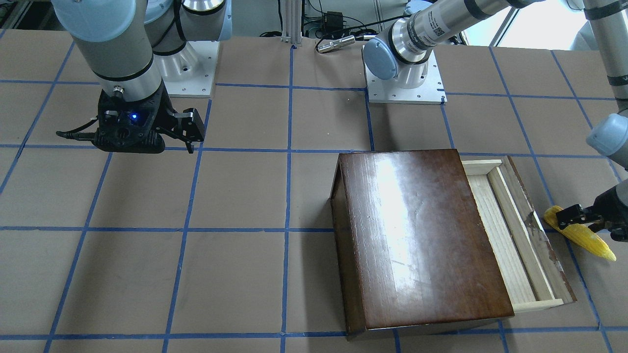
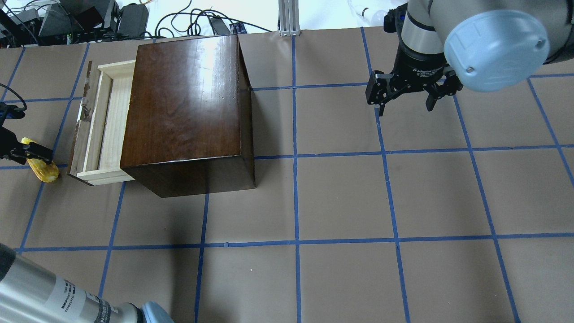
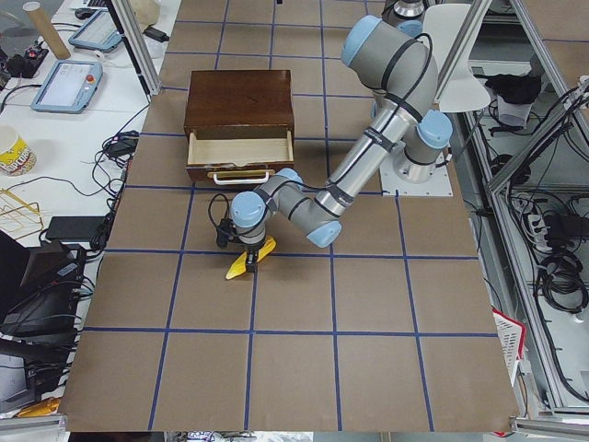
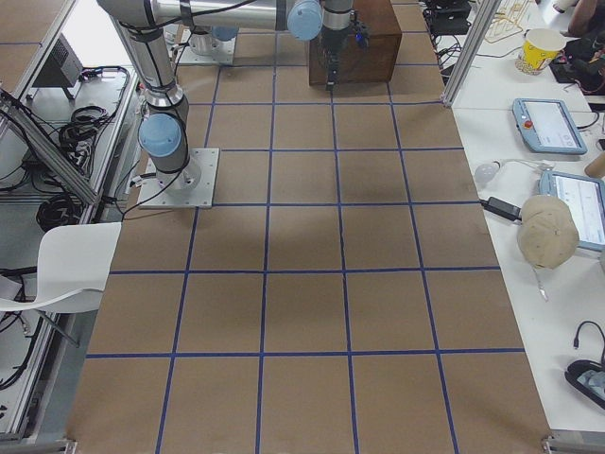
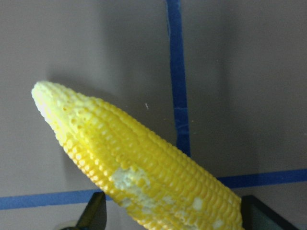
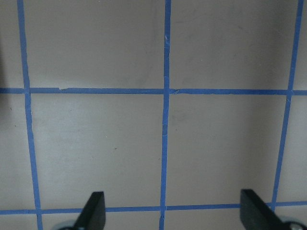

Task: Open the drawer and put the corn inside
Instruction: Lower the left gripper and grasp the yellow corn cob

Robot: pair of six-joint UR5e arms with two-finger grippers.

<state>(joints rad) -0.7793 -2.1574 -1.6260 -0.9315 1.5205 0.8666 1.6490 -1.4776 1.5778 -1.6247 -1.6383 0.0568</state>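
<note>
**Left gripper astride the corn beside the open drawer**

The drawer stands partly pulled out of the dark-brown box, which sits toward the far edge of the tabletop in the robot's left half. Its pale tray is bare. The corn appears to lie on the tabletop just beyond the drawer's scuffed front panel, on the side of the tabletop's left end and apart from the panel.

The left gripper is low over the cob's thicker part. In the wrist view its fingers stand spread on either side of the cob and not yet pressed against it. The right gripper hangs released and empty over the right half, well apart from the box.

The cob looks light and stiff, so a moderate squeeze should do. Its kernel rows ought to give the pads some bite. Its round, tapered body may roll, or slip toward the thin tip. The thick middle is therefore the better place to hold. The exposed tray is narrow, so the cob probably needs to go in lengthwise along it.
</note>
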